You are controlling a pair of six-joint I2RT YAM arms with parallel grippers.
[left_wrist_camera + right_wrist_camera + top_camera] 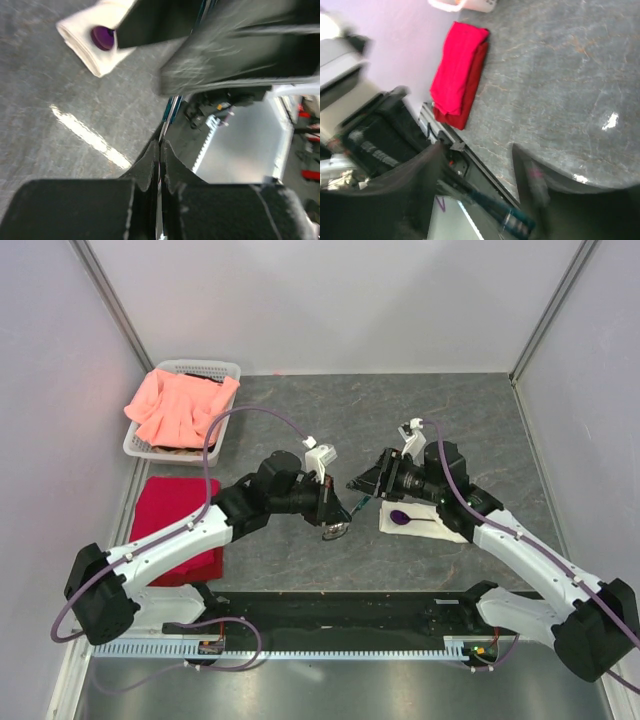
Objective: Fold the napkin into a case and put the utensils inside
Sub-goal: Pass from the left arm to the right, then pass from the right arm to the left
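Left of the case [430, 528] | left jaws pinch the spoon [336, 531], handle offered to spread right jaws, seemingly for handover | purple-headed utensil [399, 515] lies on case.

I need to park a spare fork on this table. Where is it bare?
Bare table runs along the far side, from the basket to the right wall. A narrow strip lies just beyond the black base plate. Crowded: the middle, where the left gripper and right gripper sit close together beside the case.
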